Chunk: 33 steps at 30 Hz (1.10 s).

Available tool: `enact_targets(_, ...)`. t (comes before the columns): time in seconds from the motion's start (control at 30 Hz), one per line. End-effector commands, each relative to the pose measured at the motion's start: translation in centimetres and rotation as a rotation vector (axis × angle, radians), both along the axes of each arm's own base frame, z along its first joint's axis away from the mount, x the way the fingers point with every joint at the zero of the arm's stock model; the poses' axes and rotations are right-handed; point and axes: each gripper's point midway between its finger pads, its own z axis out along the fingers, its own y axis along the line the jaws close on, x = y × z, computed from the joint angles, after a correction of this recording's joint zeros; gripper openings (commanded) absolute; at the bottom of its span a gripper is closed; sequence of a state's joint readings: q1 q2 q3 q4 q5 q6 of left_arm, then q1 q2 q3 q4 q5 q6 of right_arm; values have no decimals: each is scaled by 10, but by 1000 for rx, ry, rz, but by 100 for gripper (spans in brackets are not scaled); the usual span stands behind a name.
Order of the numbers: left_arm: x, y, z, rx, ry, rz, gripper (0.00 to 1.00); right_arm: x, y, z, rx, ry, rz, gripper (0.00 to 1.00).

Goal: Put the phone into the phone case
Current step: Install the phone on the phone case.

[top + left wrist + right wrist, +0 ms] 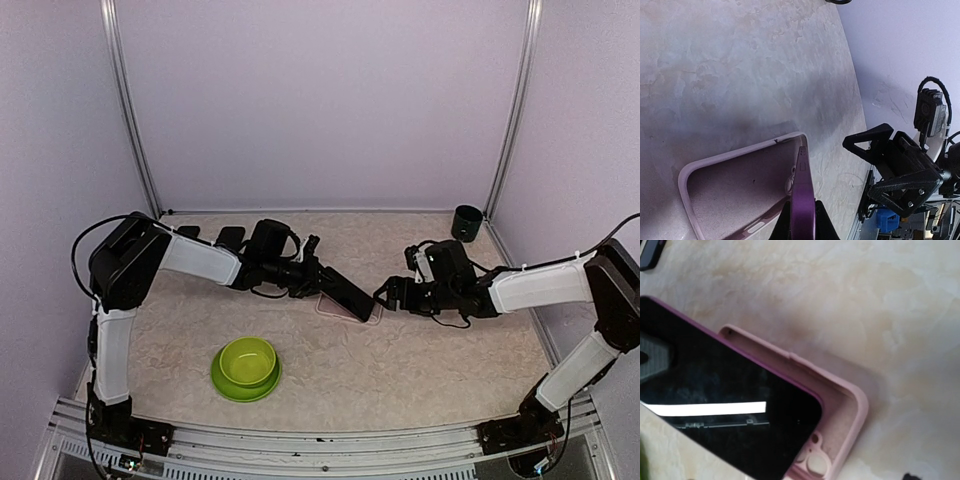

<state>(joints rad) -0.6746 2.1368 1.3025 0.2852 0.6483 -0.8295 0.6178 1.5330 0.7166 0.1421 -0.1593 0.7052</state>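
The phone (pixel 350 295) has a black screen and a purple edge. My left gripper (pixel 316 272) is shut on its near end and holds it tilted, far end down in the pink phone case (pixel 336 308) lying on the table. In the left wrist view the phone (pixel 804 195) is edge-on between my fingers (pixel 823 222), over the open case (pixel 735 192). The right wrist view shows the screen (pixel 730 405) leaning into the case (pixel 852 407) near its camera cut-out. My right gripper (pixel 388 295) is open and empty just right of the case; it also shows in the left wrist view (pixel 858 167).
A green bowl (pixel 246 368) sits on the table's front left. A black cup (pixel 466 222) stands at the back right corner. Two small dark objects (pixel 230 238) lie at the back left. Walls and metal posts enclose the table.
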Motion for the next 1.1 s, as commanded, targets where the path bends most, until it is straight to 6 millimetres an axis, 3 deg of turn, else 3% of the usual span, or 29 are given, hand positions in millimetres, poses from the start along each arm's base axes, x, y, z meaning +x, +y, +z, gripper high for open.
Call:
enact_targets(0.0,12,-11,23,-59,-60,-2,0,1,2,-3,21,0,3,87)
enact_targets(0.23,14,-13,23,-67,-50,5,0,1,1,-11,11,13,3,87)
enact_targets(1.07,16,-11,-10,-33,48,73,0,2,6,-22,18,38,12,87)
